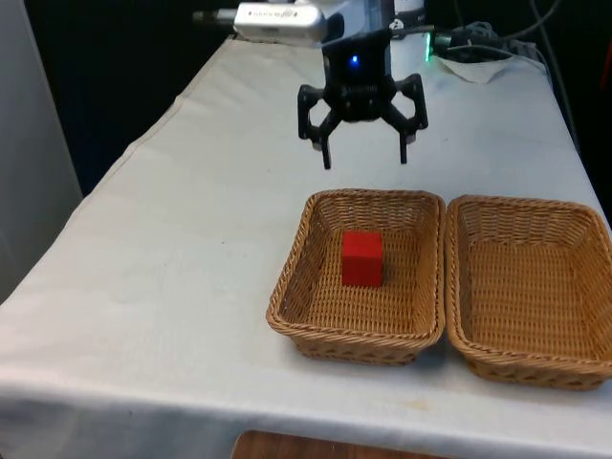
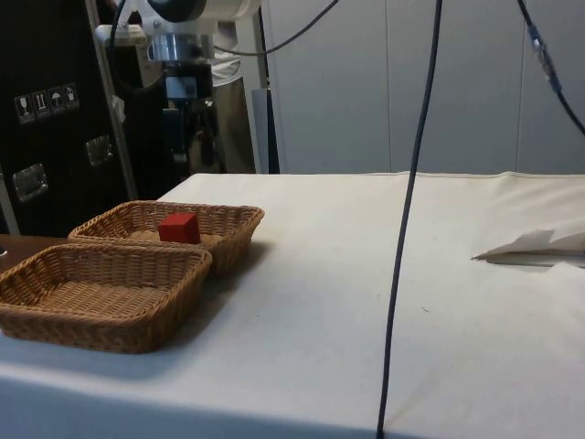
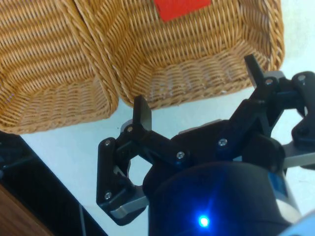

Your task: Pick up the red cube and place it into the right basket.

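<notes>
The red cube (image 1: 362, 258) (image 2: 179, 227) (image 3: 182, 7) lies on the floor of the wicker basket on the front view's left (image 1: 287, 287) (image 2: 233, 215) (image 3: 206, 78). Touching it on the front view's right stands a second wicker basket (image 1: 526, 206) (image 2: 91, 315) (image 3: 54, 108) with nothing in it. My black gripper (image 1: 365, 160) (image 2: 194, 146) (image 3: 197, 86) hangs open above the cloth, just beyond the far rim of the cube's basket and well above it. Nothing is between its fingers (image 3: 141, 110).
A crumpled white sheet (image 1: 483, 67) (image 2: 539, 247) lies near the robot's end of the table. A dark cable (image 2: 407, 229) hangs in front of the side camera. A brown wooden edge (image 1: 316, 448) shows at the table's near side.
</notes>
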### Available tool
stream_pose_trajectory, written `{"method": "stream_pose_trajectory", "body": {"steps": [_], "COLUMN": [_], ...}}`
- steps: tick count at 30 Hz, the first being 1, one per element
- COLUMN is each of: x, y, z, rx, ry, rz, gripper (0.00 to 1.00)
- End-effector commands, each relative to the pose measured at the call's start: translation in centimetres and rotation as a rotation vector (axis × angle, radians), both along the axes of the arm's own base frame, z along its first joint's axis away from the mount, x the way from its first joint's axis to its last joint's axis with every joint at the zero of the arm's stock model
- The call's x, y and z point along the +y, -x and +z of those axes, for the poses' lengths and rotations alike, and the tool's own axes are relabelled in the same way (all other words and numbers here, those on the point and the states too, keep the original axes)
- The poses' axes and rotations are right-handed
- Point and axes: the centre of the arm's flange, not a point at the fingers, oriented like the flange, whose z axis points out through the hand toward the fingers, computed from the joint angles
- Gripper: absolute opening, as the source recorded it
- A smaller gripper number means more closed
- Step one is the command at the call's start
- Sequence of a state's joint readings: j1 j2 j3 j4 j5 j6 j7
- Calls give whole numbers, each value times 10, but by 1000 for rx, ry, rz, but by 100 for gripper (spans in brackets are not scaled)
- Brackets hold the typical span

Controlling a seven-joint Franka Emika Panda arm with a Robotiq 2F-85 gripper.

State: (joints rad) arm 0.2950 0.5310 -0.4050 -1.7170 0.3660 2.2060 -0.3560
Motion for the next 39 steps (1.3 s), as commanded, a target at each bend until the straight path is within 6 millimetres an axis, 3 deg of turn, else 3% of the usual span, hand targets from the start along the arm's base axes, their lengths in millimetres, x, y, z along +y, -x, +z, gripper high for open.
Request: {"method": "stream_pose_trajectory", "body": {"steps": [1, 29, 39], "x": [1, -2, 1], "y": [4, 58, 73], "z": [6, 78, 95], "rx": [-3, -14, -20], "ry": [11, 83, 103], "rz": [8, 121, 161], "gripper": [100, 100, 100]}}
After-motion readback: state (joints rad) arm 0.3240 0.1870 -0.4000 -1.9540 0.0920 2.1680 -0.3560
